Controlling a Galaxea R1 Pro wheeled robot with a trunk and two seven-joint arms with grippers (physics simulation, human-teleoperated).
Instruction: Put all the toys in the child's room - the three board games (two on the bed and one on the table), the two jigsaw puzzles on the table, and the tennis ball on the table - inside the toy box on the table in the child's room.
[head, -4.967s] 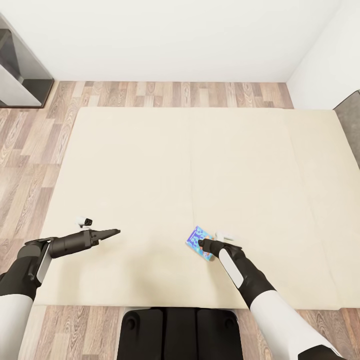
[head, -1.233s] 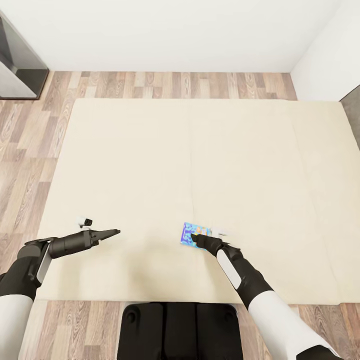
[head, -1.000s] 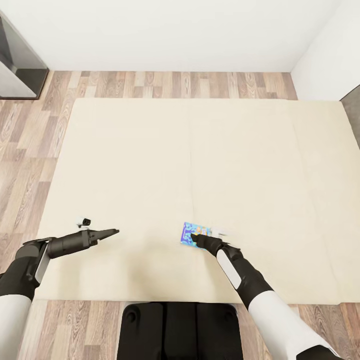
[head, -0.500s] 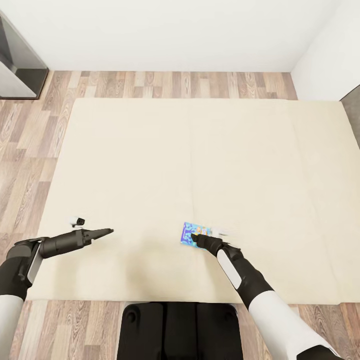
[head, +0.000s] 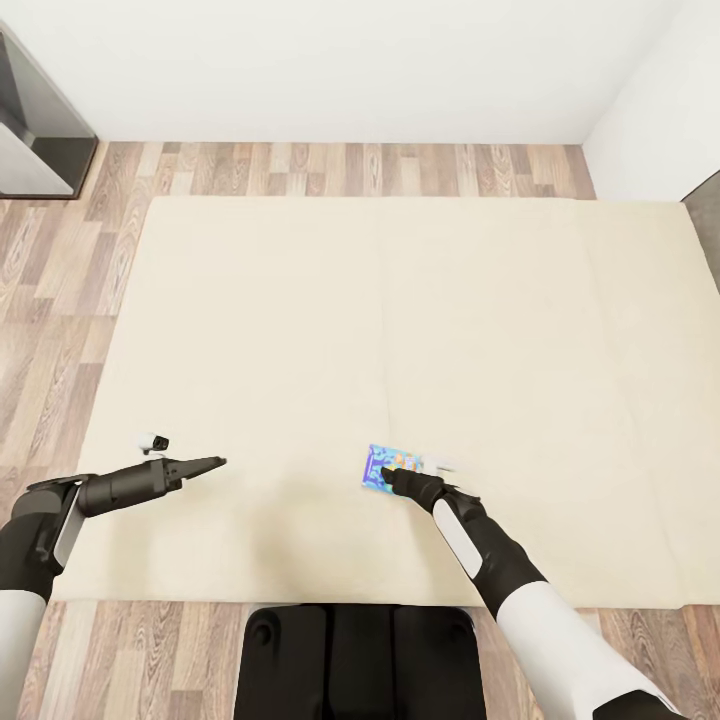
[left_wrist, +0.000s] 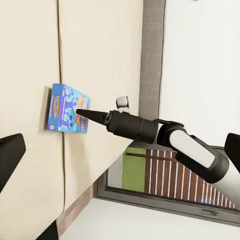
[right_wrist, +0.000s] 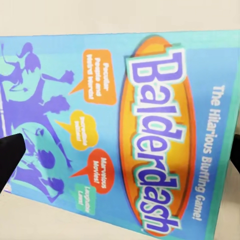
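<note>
A blue board game (head: 380, 468) printed "Balderdash" lies flat on the beige bed (head: 300, 300), near its front edge. My right gripper (head: 388, 478) hangs right over the box's near side, tips almost on the lid. The right wrist view looks close at the lid (right_wrist: 125, 125), with a black fingertip (right_wrist: 9, 155) at either side, wide apart, so the gripper is open. My left gripper (head: 215, 463) hovers over bare mattress well left of the box and is open too. The left wrist view shows the box (left_wrist: 67, 107) with the right gripper (left_wrist: 80, 112) pointing at it.
Wood-plank floor (head: 60, 300) borders the bed on the left and far sides. A dark-grey and white cabinet (head: 30, 130) stands at the far left, a grey headboard (head: 705, 215) at the right edge. My black base (head: 360, 660) meets the bed's front edge.
Since five seconds ago the camera shifted and the blue box turned squarer under the right gripper. In the last second only the left arm drew slightly back to the left.
</note>
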